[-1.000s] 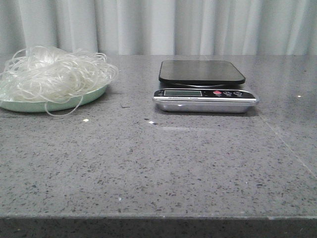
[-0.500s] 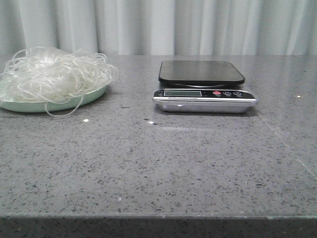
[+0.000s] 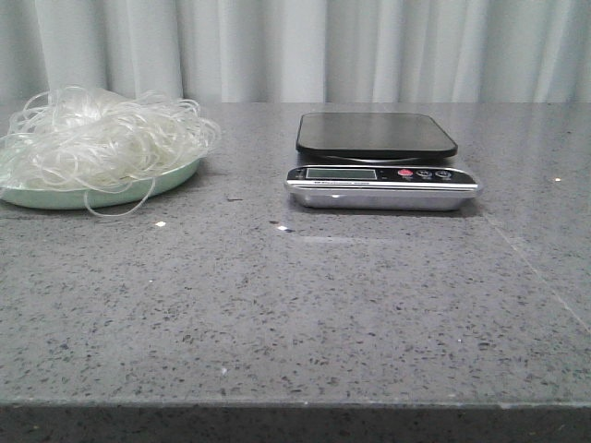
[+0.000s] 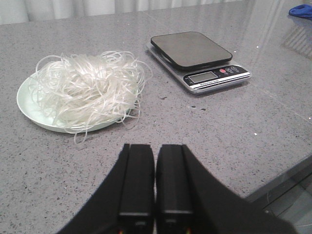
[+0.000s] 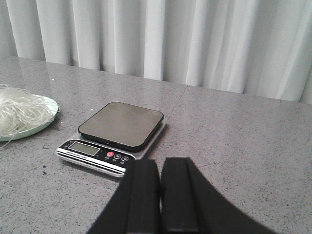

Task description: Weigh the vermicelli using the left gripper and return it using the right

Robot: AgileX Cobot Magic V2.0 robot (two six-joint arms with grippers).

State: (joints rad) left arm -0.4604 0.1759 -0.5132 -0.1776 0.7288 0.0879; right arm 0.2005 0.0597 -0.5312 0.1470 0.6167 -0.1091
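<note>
Lighting even, diffuse, moderately bright in all three views; pale curtain point(image 3: 369, 51) reads slightly washed out; soft narrow shadow under the scale point(image 3: 382, 189); faint specular streak on the grey countertop point(image 3: 323, 305) just in front of it; front view slightly soft and grainy; wrist views sharper, near fingers point(image 4: 136, 180) dark, lacking detail.

The scale's display point(image 3: 341, 173) digits are too small to read.
</note>
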